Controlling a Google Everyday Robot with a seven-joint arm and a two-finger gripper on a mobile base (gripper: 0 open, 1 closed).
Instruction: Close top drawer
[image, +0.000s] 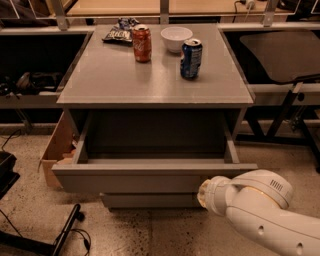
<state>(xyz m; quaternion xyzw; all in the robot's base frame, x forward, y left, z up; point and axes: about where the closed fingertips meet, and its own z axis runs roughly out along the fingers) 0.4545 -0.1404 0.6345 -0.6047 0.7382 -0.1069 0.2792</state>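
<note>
The top drawer (145, 181) is a wide grey box, pulled partly out of the grey cabinet (155, 80); its inside looks empty. My white arm comes in from the lower right. The gripper (202, 192) is at the arm's end, against the right part of the drawer's flat front, and its shut fingers show as a tan tip. A lower grey drawer front (150, 201) shows beneath.
On the cabinet top stand a red can (142, 43), a blue can (191, 59), a white bowl (176, 38) and a snack bag (118, 31). A cardboard box (56, 150) sits left of the cabinet. A black chair (282, 55) is at the right.
</note>
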